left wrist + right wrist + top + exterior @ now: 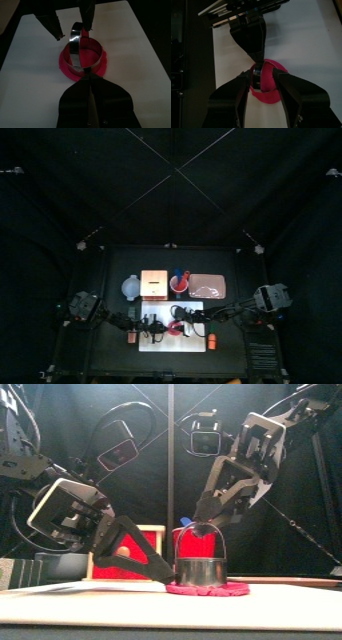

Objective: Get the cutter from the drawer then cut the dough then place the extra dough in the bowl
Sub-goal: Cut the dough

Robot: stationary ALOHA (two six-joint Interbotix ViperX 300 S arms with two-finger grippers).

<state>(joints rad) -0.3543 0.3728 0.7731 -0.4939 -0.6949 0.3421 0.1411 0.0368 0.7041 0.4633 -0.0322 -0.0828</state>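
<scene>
Front view shows the left gripper [205, 517] pinching the cutter [201, 571] handle, with dough [214, 590] right below it. Beside it, the right gripper [166, 569] straddles the cutter's side. Push straight down, no tilting.

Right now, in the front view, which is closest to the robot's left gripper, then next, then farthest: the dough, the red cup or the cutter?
From the left gripper:
1. cutter: right below, its wire handle reaching up to the gripper.
2. dough: lower, flat on the white board under the cutter.
3. red cup: farthest, standing at the back behind them.
</scene>
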